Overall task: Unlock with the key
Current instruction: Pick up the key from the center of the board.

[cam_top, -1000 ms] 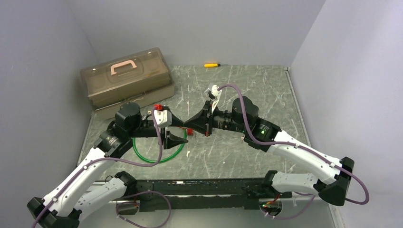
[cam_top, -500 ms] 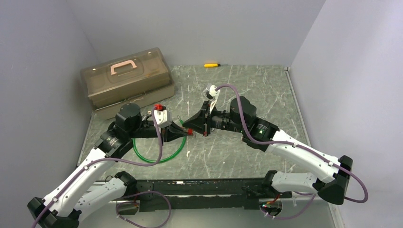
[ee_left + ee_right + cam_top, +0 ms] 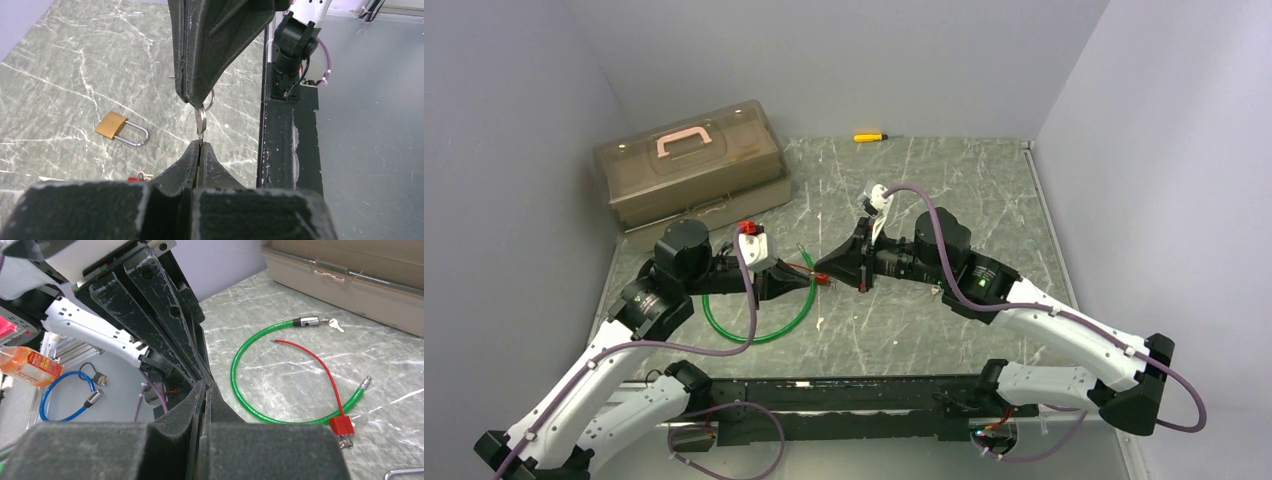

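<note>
Meeting tip to tip, left gripper (image 3: 199, 147) and right gripper (image 3: 192, 99) both clamp the key (image 3: 200, 120), raised near the brass padlock (image 3: 120, 128), which lies flat on the table (image 3: 75, 60).

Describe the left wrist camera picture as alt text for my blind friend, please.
A small silver key is pinched between the left arm's jaws at the bottom of the picture and the right arm's jaws coming in from the top. A brass padlock lies to their left on the marbled table.
</note>
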`<state>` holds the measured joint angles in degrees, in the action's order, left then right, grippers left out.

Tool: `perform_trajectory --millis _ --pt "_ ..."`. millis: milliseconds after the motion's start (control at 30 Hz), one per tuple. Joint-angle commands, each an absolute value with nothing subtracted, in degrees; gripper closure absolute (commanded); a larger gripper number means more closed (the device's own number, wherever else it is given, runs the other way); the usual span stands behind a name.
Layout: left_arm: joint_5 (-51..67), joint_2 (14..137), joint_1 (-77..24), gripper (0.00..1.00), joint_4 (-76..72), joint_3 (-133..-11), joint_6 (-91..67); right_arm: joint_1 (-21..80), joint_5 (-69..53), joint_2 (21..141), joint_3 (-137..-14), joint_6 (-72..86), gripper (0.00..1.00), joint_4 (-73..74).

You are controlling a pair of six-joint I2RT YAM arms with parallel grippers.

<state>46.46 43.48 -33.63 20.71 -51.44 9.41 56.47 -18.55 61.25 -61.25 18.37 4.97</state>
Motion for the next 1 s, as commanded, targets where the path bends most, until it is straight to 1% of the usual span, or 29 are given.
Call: perform_trajectory --millis 0,100,133,167,233,267,333,433,567,700,867,967 --pt "48.93 42.59 -32.96 1.0 23.36 -55.49 10.41 56.24 -16.89 59.58 -61.65 14.36 0.97 9.73" --pt "50.61 43.17 -32.96 1.0 25.66 -56.66 11.42 56.21 -17.95 59.41 -63.4 11.91 0.85 12.0" --pt "50.91 43.42 -32.98 1.0 26.22 -57.09 11.66 56.17 -18.38 59.41 -64.3 10.84 0.79 12.68" --pt "51.15 43.68 -33.0 1.0 26.95 -57.39 12.01 56.16 -18.83 59.46 -65.14 9.47 0.72 13.26" --pt "51.76 44.04 -33.0 1.0 27.92 -58.03 12.15 56.14 -19.56 59.69 -67.02 7.56 0.53 14.46" --pt "51.95 44.19 -32.96 1.0 28.21 -58.24 11.99 56.12 -20.24 59.81 -67.92 6.61 0.47 14.96" --pt "52.4 44.58 -32.99 1.0 28.56 -58.6 11.78 56.0 -21.25 59.93 -69.25 5.0 0.43 15.5" --pt "52.9 44.96 -33.0 1.0 29.16 -58.74 11.71 55.74 -24.34 60.05 -70.3 3.19 0.4 15.54" --pt "52.92 45.39 -32.95 1.0 29.78 -58.72 11.71 55.77 -30.72 61.78 -71.78 1.86 0.41 15.41" --pt "52.39 45.81 -32.94 1.0 30.06 -59.55 11.61 55.79 -33.53 65.46 -74.81 0.54 0.47 19.82" --pt "52.21 45.84 -32.91 1.0 30.41 -59.86 11.44 55.84 -31.47 67.12 -75.53 -1.79 0.52 23.22" --pt "52.25 45.7 -32.89 1.0 30.21 -59.64 11.14 55.85 -29.55 66.68 -75.05 -2.08 0.6 23.42"
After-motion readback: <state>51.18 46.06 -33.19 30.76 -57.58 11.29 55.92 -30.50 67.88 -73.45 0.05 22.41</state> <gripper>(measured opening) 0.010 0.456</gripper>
